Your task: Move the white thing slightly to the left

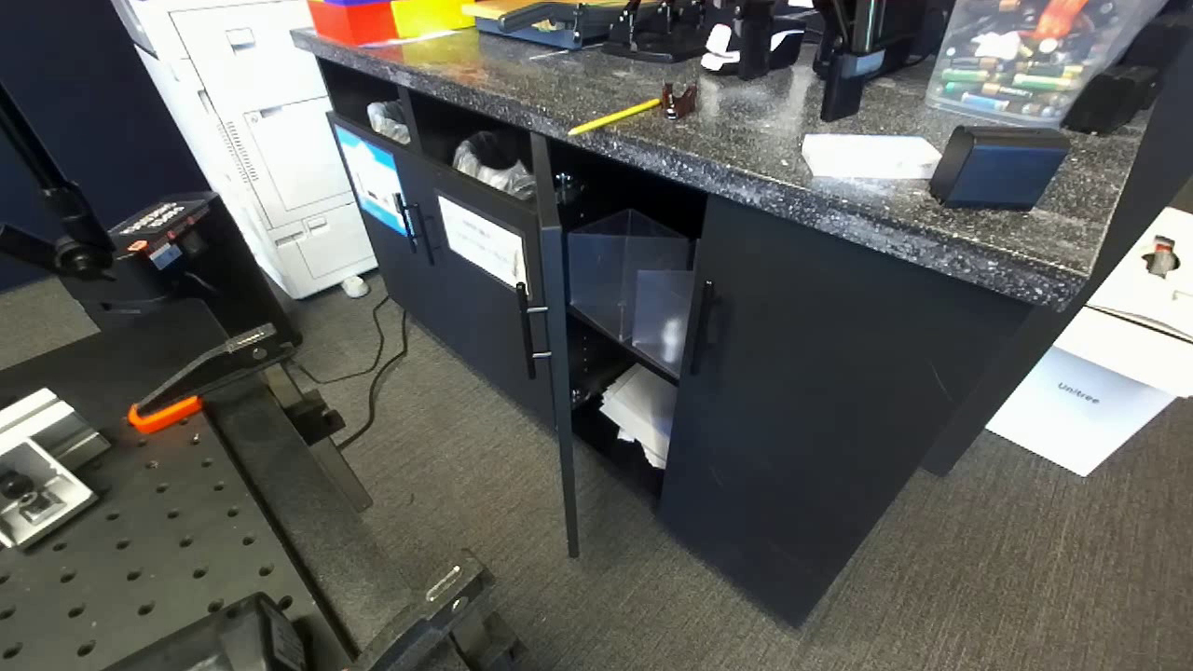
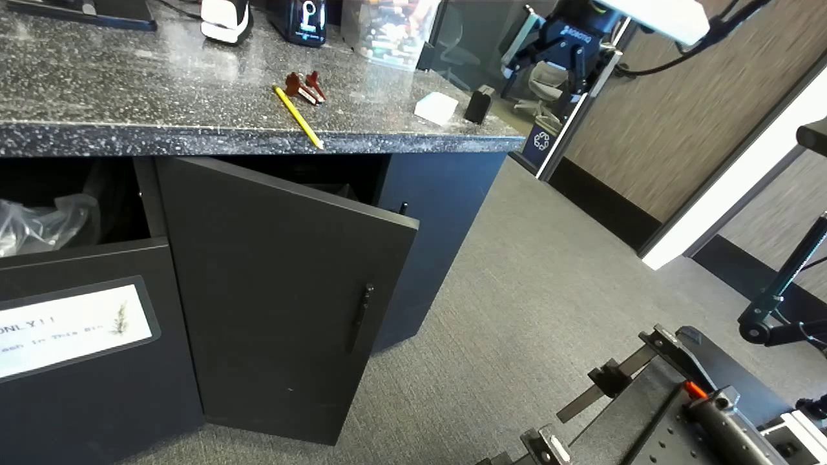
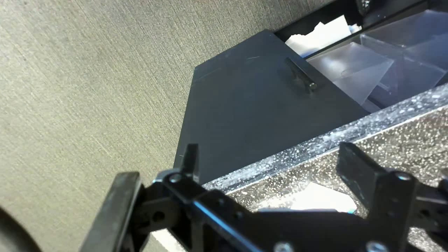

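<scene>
In an exterior view, the camera looks down at a slant on the desk [image 1: 736, 121], with a black perforated plate [image 1: 168, 513] at the near left. In an exterior view, the camera faces an open cabinet door [image 2: 271, 290] from close and above, and this plate lies at the near right. Both exterior views share the desk, the door and the plate. The wrist view, very near to the gripper [image 3: 269, 159], looks steeply down past it, over the desk, to the floor [image 3: 105, 87].
</scene>
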Robot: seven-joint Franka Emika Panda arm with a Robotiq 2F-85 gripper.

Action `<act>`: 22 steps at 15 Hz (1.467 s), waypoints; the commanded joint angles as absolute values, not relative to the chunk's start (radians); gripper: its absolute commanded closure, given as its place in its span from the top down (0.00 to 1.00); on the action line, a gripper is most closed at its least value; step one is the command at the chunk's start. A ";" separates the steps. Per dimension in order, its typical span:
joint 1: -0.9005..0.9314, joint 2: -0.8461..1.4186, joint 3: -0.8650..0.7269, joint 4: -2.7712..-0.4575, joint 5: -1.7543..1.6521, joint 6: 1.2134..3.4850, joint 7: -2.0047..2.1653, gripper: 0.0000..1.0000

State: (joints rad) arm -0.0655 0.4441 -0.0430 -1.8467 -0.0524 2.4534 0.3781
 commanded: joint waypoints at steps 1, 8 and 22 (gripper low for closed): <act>-0.023 0.623 -0.082 -1.592 0.011 2.363 0.466 1.00; -0.006 0.903 -0.110 -1.212 0.065 2.249 0.597 1.00; -0.018 1.324 -0.094 -0.573 0.054 2.059 0.659 1.00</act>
